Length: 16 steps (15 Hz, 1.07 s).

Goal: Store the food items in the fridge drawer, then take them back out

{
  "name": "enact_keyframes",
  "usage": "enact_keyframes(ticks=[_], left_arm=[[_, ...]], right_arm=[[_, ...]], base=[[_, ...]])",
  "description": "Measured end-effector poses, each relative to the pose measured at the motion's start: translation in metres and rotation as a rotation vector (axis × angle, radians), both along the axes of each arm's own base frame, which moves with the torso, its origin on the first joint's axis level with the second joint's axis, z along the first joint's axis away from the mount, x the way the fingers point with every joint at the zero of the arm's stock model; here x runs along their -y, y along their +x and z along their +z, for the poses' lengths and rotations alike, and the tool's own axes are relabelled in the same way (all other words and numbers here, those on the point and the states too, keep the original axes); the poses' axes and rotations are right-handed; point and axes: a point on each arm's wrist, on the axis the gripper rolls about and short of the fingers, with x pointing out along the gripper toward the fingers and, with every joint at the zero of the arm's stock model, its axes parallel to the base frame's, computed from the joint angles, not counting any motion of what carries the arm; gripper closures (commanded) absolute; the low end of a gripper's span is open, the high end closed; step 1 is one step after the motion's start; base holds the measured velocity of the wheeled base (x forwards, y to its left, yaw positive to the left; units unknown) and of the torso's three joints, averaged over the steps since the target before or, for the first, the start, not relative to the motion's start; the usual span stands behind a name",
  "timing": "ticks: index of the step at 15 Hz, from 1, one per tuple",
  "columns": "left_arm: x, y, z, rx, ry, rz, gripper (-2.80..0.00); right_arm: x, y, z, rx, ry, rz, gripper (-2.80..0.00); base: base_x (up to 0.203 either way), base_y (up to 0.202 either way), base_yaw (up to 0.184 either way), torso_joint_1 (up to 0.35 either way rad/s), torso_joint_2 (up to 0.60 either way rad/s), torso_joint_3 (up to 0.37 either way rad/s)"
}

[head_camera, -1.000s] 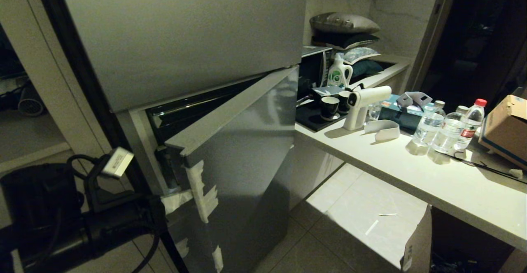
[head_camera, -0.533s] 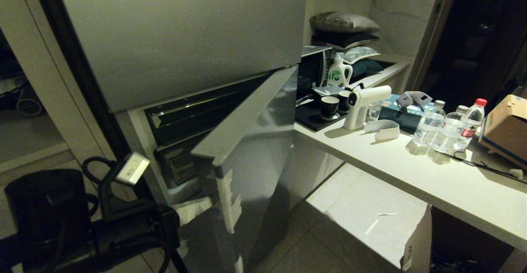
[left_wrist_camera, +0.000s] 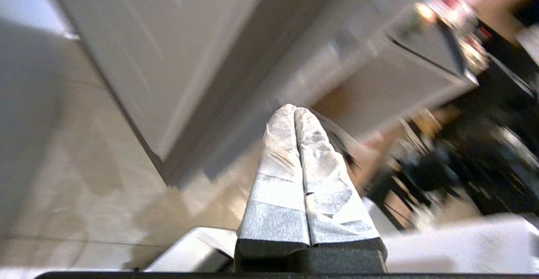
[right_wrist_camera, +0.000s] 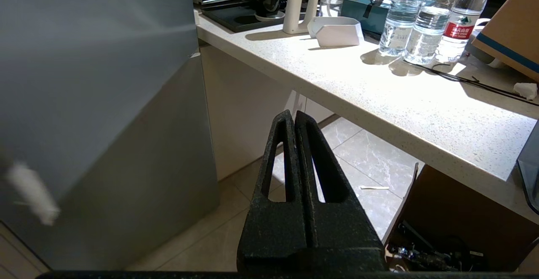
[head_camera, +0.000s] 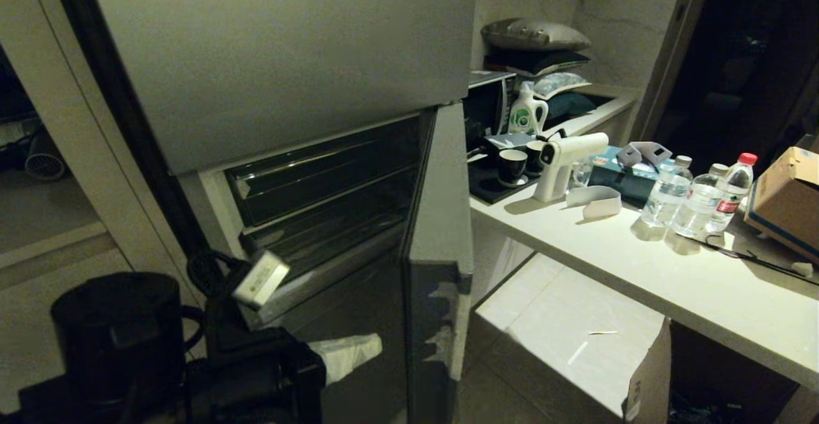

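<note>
The grey fridge's lower door (head_camera: pixel 440 219) stands swung wide, edge-on to the head view. Behind it are dim clear fronts stacked one above another; the fridge drawer (head_camera: pixel 323 238) seems to be the lower one, pushed in. No food items are in view. My left gripper (head_camera: pixel 376 343) is low in front of the opened compartment, near the door's inner face. Its white-taped fingers (left_wrist_camera: pixel 280 152) are shut with nothing between them. My right gripper (right_wrist_camera: pixel 291 115) hangs shut and empty beside the door's outer face (right_wrist_camera: pixel 105 102), above the floor tiles, outside the head view.
A white counter (head_camera: pixel 640 270) runs along the right with three water bottles (head_camera: pixel 697 200), a white spray gun (head_camera: pixel 563 162), black cups (head_camera: pixel 512 167) and a cardboard box (head_camera: pixel 787 194). Another cardboard box (head_camera: pixel 652 379) stands on the floor under it.
The lower door has swung from partly open to wide open, towards the right. My left arm has moved right and a little down with it, and the fridge's inside has come into view.
</note>
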Motion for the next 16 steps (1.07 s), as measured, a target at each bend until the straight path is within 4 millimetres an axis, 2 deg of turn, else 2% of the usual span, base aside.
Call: enact_keyframes(ticks=[2, 4, 6, 7, 11, 12, 14, 16], left_arm=[[0.008, -0.008, 0.002, 0.007, -0.006, -0.044, 0.0], [0.007, -0.012, 0.006, 0.029, -0.011, -0.021, 0.0], [-0.001, -0.02, 0.022, 0.1, -0.043, 0.044, 0.0], [-0.008, -0.026, 0.037, 0.161, -0.074, 0.084, 0.0], [-0.048, -0.065, 0.101, 0.403, -0.07, 0.285, 0.0], [-0.061, -0.077, 0.11, 0.425, -0.038, 0.325, 0.0], [-0.091, -0.101, 0.116, 0.415, 0.048, 0.421, 0.0], [-0.115, -0.117, 0.108, 0.377, 0.138, 0.598, 0.0]], right_arm=[[0.0, 0.0, 0.0, 0.0, 0.0, 0.0, 0.0], [0.0, 0.0, 0.0, 0.0, 0.0, 0.0, 0.0], [0.0, 0.0, 0.0, 0.0, 0.0, 0.0, 0.0], [0.0, 0.0, 0.0, 0.0, 0.0, 0.0, 0.0], [0.0, 0.0, 0.0, -0.001, -0.002, 0.0, 0.0], [0.0, 0.0, 0.0, 0.0, 0.0, -0.001, 0.0], [0.0, 0.0, 0.0, 0.0, 0.0, 0.0, 0.0], [0.0, 0.0, 0.0, 0.001, -0.001, 0.0, 0.0]], base=[[0.0, 0.0, 0.0, 0.0, 0.0, 0.0], [0.0, 0.0, 0.0, 0.0, 0.0, 0.0], [0.0, 0.0, 0.0, 0.0, 0.0, 0.0], [0.0, 0.0, 0.0, 0.0, 0.0, 0.0], [0.0, 0.0, 0.0, 0.0, 0.0, 0.0], [0.0, 0.0, 0.0, 0.0, 0.0, 0.0], [0.0, 0.0, 0.0, 0.0, 0.0, 0.0], [0.0, 0.0, 0.0, 0.0, 0.0, 0.0]])
